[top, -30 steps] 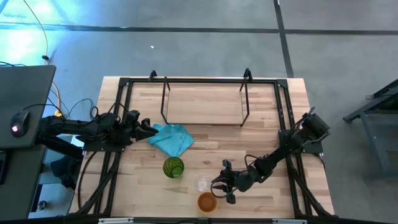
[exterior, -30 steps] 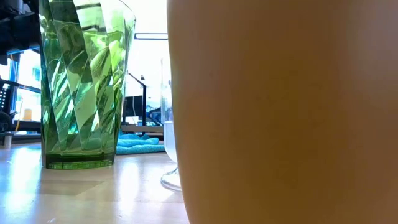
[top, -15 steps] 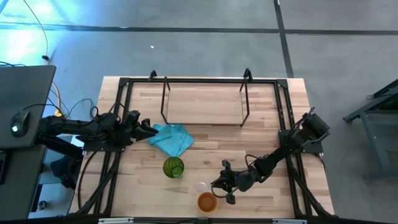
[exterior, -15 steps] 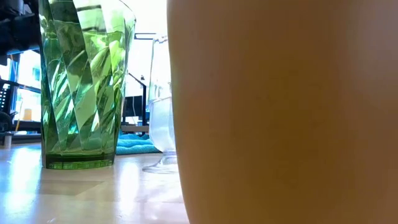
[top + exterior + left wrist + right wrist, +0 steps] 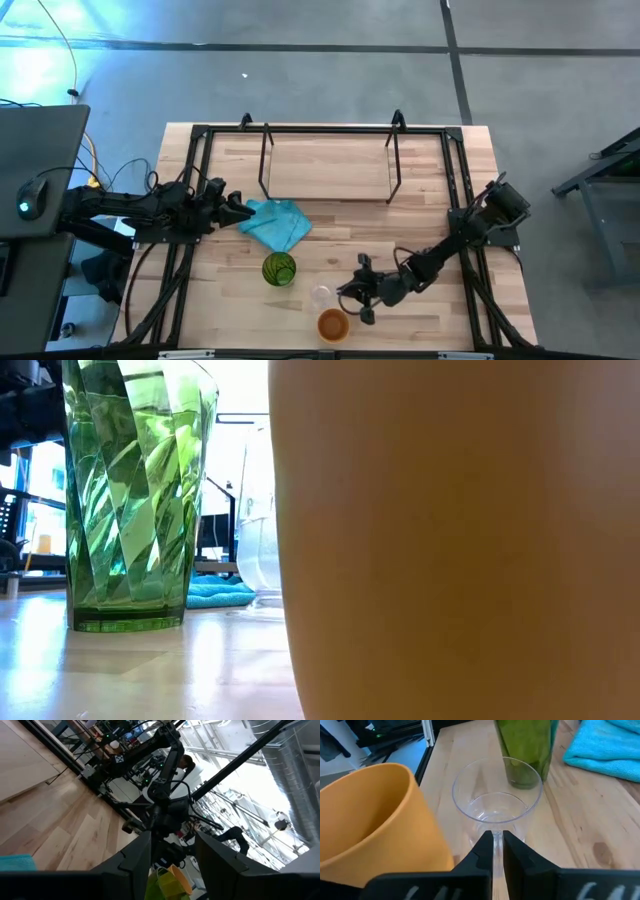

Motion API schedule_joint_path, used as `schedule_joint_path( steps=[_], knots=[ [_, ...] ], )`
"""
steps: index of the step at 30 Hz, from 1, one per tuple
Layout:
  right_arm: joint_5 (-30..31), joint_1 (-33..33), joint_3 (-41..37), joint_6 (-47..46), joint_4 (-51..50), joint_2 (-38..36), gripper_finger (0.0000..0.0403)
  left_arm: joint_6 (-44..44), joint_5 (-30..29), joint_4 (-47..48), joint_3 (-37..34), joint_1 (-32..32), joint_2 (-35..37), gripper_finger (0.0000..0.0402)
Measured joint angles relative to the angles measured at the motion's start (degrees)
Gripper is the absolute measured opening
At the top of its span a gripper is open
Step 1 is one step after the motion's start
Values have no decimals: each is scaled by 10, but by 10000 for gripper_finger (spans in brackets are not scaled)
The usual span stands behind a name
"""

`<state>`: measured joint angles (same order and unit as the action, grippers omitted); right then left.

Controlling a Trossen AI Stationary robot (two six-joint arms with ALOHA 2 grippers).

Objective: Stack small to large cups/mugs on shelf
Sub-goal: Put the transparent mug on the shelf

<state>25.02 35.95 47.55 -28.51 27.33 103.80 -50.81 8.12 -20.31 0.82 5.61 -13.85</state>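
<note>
Right gripper (image 5: 493, 851): fingers pinched on the stem of the small clear cup (image 5: 496, 805), at the table's front between the orange cup (image 5: 372, 817) and the green cup (image 5: 527, 745). Clear cup: thin, glossy, probably light and slippery; a stem pinch looks adequate, though squeezing hard may flex or crack it. Orange cup: opaque, just beside the clear one, likely sturdier. Green cup: tallest, faceted, standing near the teal cloth (image 5: 277, 223). Shelf (image 5: 328, 165): at the table's back, well apart from all three cups. Left gripper (image 5: 232, 208): held in the air near the cloth, fingers parted, holding nothing.
</note>
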Motion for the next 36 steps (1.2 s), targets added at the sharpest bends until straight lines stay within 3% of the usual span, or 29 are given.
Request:
schedule_joint_path(
  steps=[9, 22, 36],
  knots=[
    [12, -22, 0, 0, -50, -19, 1, 4, 0, 10, 0, 0, 0, 143],
    [57, -70, 0, -1, -168, -123, 1, 33, -1, 13, 0, 0, 0, 143],
    [128, -140, 0, -112, -318, -227, 0, 112, -24, 8, 0, 0, 0, 143]
  ],
)
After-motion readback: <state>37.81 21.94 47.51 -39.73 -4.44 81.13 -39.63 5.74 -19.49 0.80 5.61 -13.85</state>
